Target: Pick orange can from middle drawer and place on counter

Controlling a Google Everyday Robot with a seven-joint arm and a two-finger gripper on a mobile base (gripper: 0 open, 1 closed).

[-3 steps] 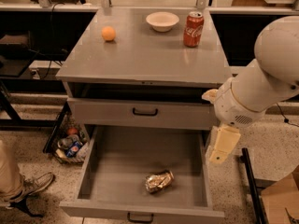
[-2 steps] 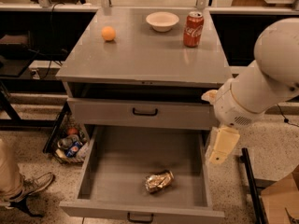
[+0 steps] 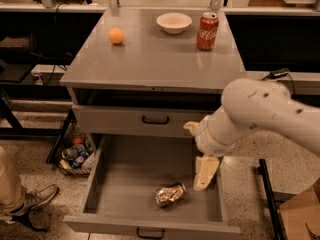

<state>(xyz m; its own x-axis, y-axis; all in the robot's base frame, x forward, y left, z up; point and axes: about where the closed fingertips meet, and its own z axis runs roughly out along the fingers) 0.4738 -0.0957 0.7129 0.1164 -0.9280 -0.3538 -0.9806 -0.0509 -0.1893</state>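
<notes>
We see our cream-coloured tool hanging from the thick white arm just to the right of the crushed, shiny silver-gold can, close to it but apart. The tool is spread wide open. The can lies on its side on the floor of the wide grey metal bottom drawer, which stands pulled open. Well behind the can, on the smooth grey desk top, sit a red Coca-Cola can, a white bowl and a small orange ball.

Orange ball, white bowl, upright red Coca-Cola can; floor basket, shoe.
</notes>
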